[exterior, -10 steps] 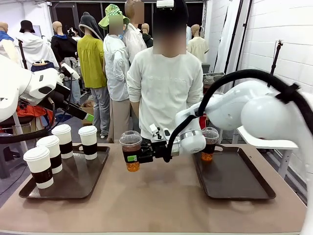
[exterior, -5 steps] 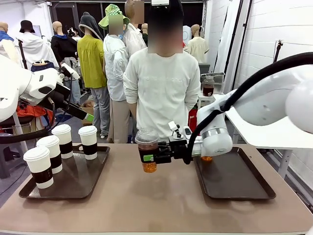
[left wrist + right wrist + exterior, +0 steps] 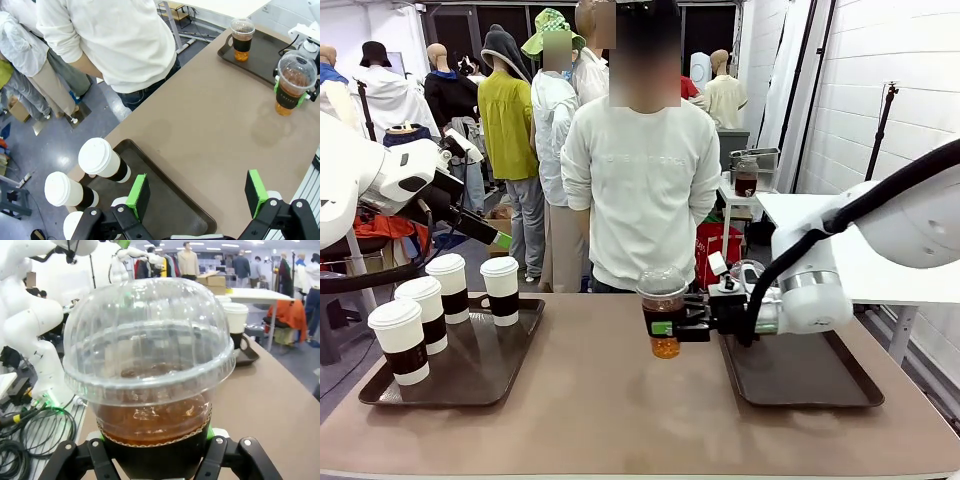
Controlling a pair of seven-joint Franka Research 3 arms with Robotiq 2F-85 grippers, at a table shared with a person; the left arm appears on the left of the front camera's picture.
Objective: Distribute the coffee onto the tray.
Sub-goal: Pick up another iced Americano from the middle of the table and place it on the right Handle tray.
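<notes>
— So where is the dome-lidded cup (image 3: 664, 318) right now?
— Clear of the counter (image 3: 640, 400), over its middle, just left of the right tray (image 3: 800, 375). It stands upright, brown liquid in the lower part, a dark sleeve around it.
— What holds it?
— The right tool (image 3: 672, 327) is clamped on the sleeve, green pads on either side. The right arm comes in from the right, low and roughly level, with the wrist turned sideways.
— And the rest of the coffee?
— A second clear cup (image 3: 242, 39) stands on the far corner of the right tray. Four white lidded cups (image 3: 425, 310) stand on the left tray (image 3: 470, 375).
— The left arm?
— Raised at the left edge, above that tray. The left tool (image 3: 197, 190) stands wide apart with nothing between the pads.
— The person?
— A person in a white top (image 3: 640, 190) stands at the far side.
</notes>
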